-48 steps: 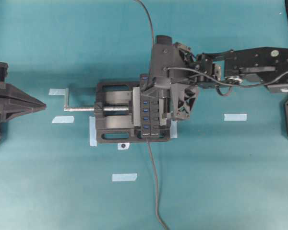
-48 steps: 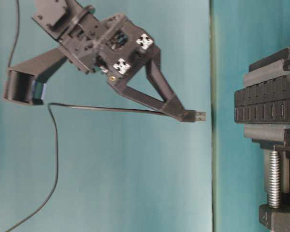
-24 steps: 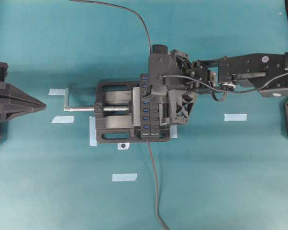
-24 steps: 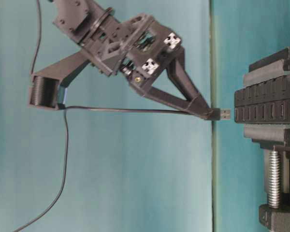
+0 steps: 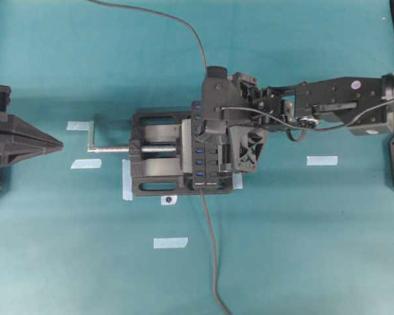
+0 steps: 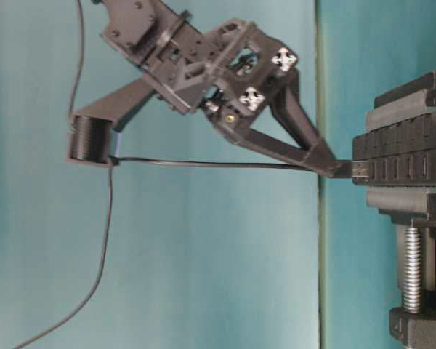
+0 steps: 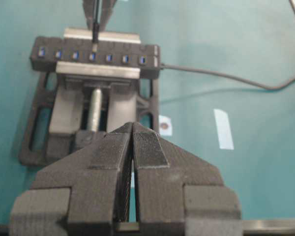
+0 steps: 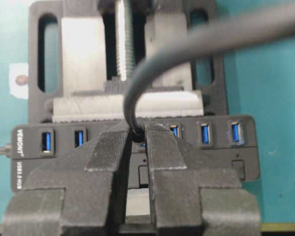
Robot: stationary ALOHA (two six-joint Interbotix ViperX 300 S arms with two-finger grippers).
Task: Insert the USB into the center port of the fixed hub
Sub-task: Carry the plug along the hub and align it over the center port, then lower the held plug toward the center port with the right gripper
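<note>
Clamping the USB [image 6: 351, 169] between the fingers of the right gripper [image 8: 137, 135], plug tip just above the fixed hub [image 6: 401, 157] at the center port [image 7: 92, 56]; not yet seated. Reaching in from the right over the vise [image 5: 154, 161], forearm level, wrist pitched down onto the hub. Trailing the grey cable [image 6: 203, 163] back and off the far edge. Held well left above the tabletop [image 5: 282, 249], the left gripper [image 7: 133, 147], fingers pressed together, holding nothing.
</note>
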